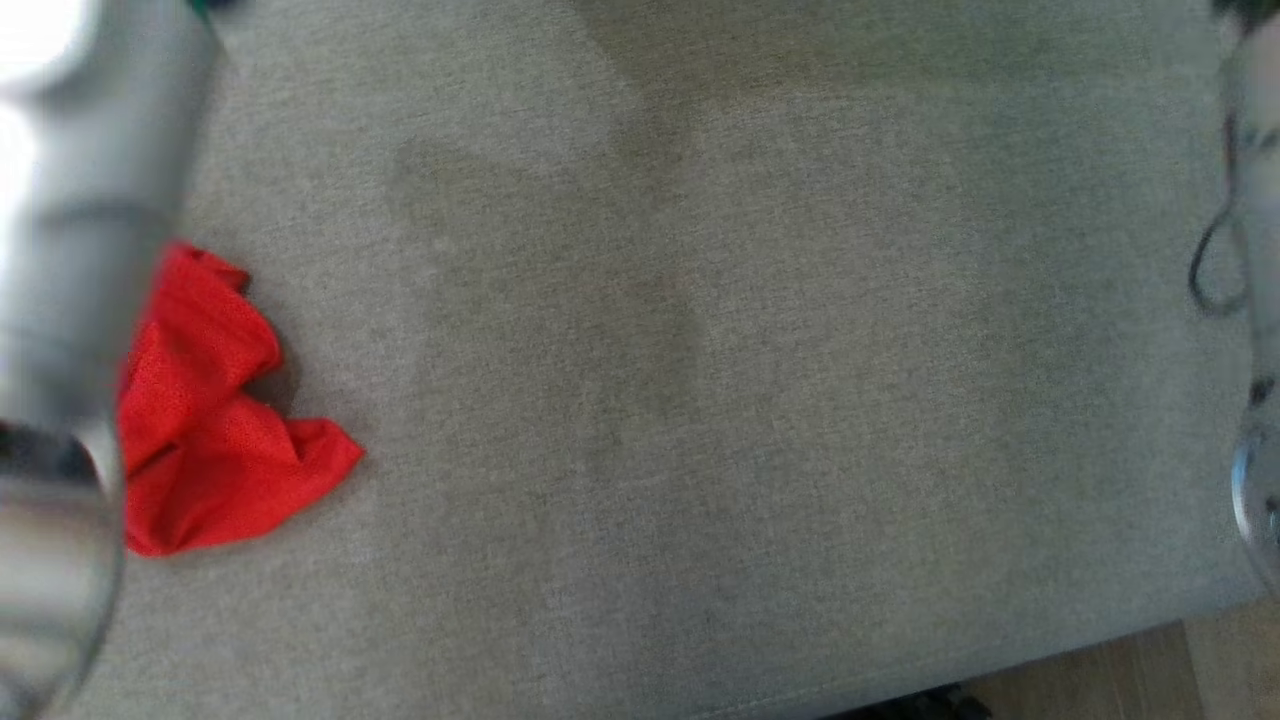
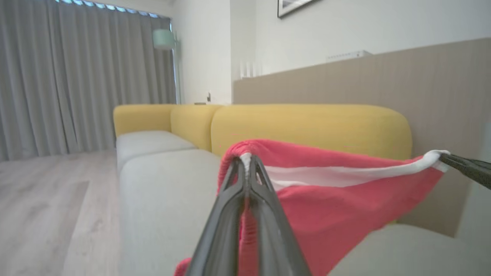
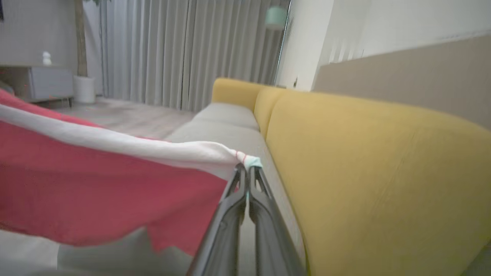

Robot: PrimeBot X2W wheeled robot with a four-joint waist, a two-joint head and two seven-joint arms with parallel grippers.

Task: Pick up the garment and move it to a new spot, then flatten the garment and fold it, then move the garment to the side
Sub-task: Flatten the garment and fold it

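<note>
Left gripper [image 2: 247, 159] is clamped tight on the garment [image 2: 345, 203], fingers pressed together on one end of its white band [image 2: 326, 174]. The right gripper [image 3: 247, 168] is doing the same at the other end, jaws squeezed onto the white corner. So the red cloth hangs stretched between the two of them, up off the grey seat [image 1: 750, 400], top edge taut, lower edge drooping toward the cushion.

From the head camera, a crumpled red heap [image 1: 210, 420] lies on the seat toward the robot's left, half behind the pale forearm [image 1: 90, 250]. Whether that's the trailing part of the same cloth or another piece, I can't tell.

By my reading, the pick-up is done and we're in the carry to a new spot. Left to do: lay it down on the seat, flatten it, fold it, then shift it aside.
</note>
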